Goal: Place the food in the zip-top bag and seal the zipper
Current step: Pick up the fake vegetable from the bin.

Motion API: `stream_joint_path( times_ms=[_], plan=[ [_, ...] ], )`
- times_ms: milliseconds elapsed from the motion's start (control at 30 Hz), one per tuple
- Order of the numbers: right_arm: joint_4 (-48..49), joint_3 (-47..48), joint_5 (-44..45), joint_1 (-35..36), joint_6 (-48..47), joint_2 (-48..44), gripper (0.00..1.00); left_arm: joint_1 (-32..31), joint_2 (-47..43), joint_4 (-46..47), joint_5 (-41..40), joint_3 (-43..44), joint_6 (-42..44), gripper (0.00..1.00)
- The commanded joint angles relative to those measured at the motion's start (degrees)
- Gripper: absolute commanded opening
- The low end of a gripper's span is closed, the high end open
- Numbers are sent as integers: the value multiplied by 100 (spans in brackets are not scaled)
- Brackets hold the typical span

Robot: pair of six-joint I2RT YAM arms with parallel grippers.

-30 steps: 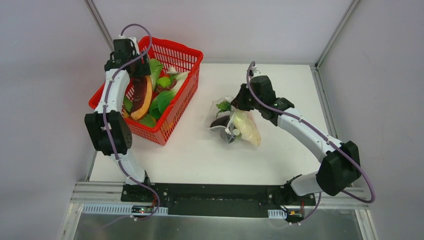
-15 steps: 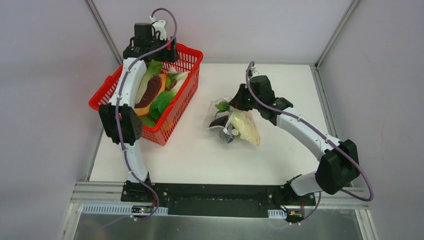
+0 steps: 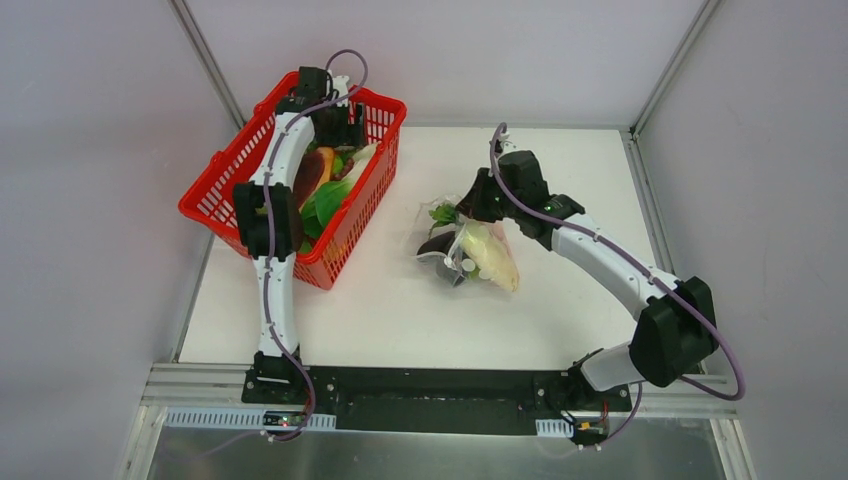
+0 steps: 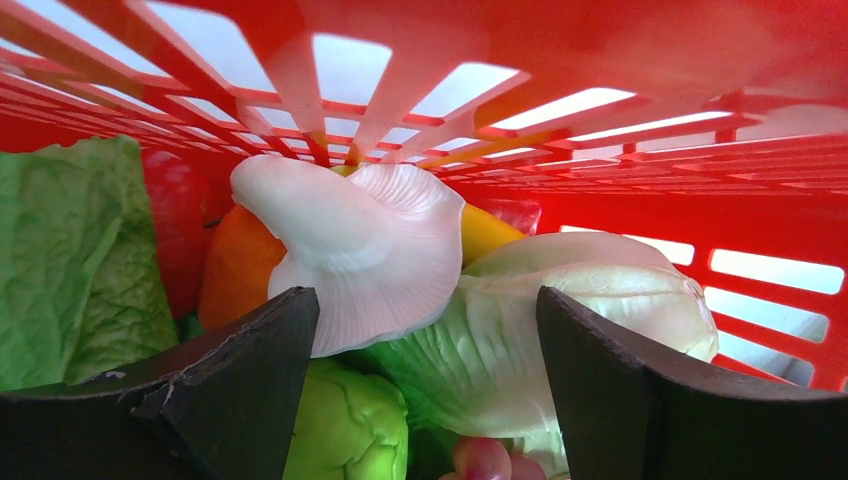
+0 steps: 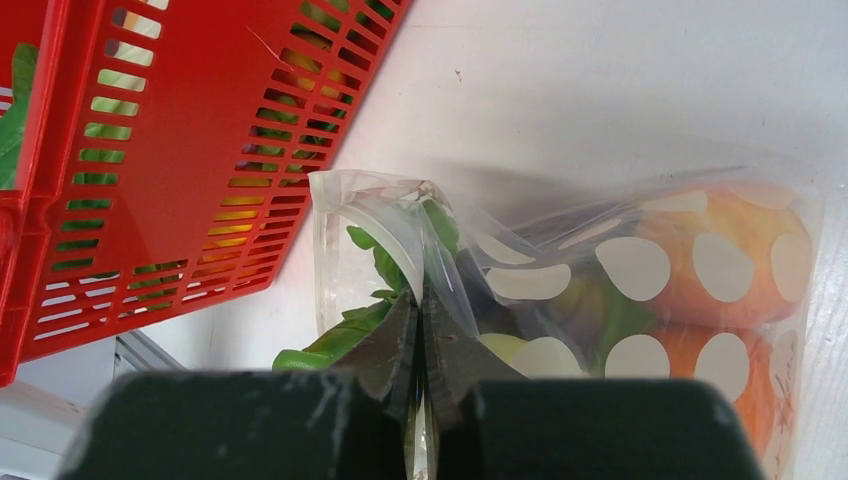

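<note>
**Q:** From above, where to find the bag [image 3: 478, 262]?

**A:** Right of centre on the white table [image 3: 400, 300], lying crinkled and clear, with a pale radish [image 3: 490, 256] and a dark eggplant [image 3: 438, 243] inside. At its far end, touching it, the right gripper [image 3: 463, 210]. Far to the left, well apart from the bag, the left gripper [image 3: 338, 122], down inside the red basket [image 3: 215, 185].

**Q:** And through the left wrist camera?

**A:** Jaws wide apart, holding nothing. Between them a white mushroom-shaped piece [image 4: 350, 240], resting over a pale leafy vegetable [image 4: 560, 320]. To the left a green leaf [image 4: 60, 260], with red basket mesh behind.

**Q:** Right wrist camera?

**A:** Jaws pressed together, clamped on the edge of the bag's mouth. Just behind the pinch, green leafy pieces [image 5: 385, 270]. Deeper in, an orange fruit [image 5: 740, 250] behind white dots printed on the plastic. Basket near, upper left.
</note>
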Motion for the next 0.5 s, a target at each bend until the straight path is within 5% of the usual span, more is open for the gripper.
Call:
stream_joint_path(
  times_ms=[0, 100, 267, 467],
  plan=[
    [235, 212, -184, -22, 20, 68, 3, -49, 73, -620, 395, 69, 236, 82],
    [237, 212, -269, -27, 68, 80, 3, -180, 246, -1026, 470, 311, 507, 81],
    [237, 139, -262, -28, 112, -53, 3, -420, 115, -1341, 1, 202, 890, 60],
    [277, 10, -240, -28, 168, -180, 4, -426, -284, -1027, 340, -478, 887, 21]
  ],
)
